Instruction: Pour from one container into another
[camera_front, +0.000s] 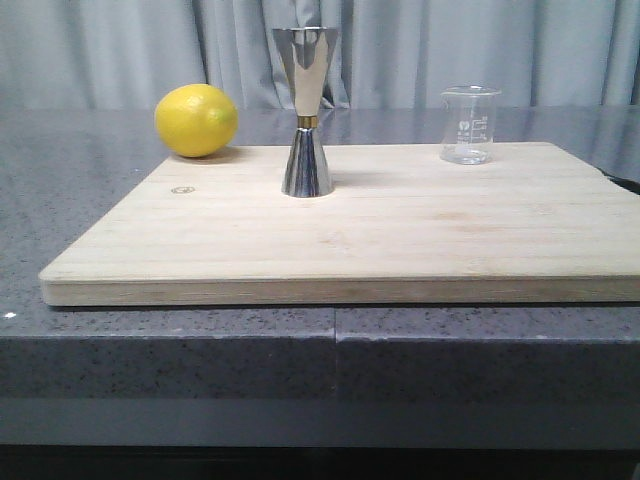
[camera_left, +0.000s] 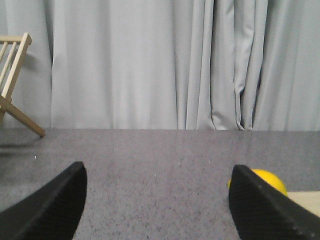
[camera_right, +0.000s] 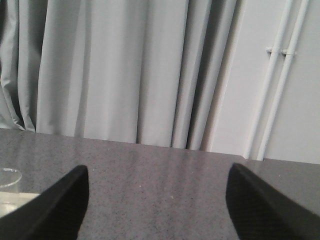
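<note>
The glass beaker (camera_front: 468, 125) stands upright on the board's right side, nearer the right gripper (camera_right: 155, 210); both it & the left gripper (camera_left: 157, 205) are wide apart, holding nothing

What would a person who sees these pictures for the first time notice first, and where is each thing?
The eye goes first to the shiny steel jigger, standing upright near the middle of the wooden board. Next comes the bright yellow lemon at the board's far left corner, and the clear glass beaker standing apart at the far right. Both wrist views show open black fingers, the left gripper and the right gripper, holding nothing.
</note>
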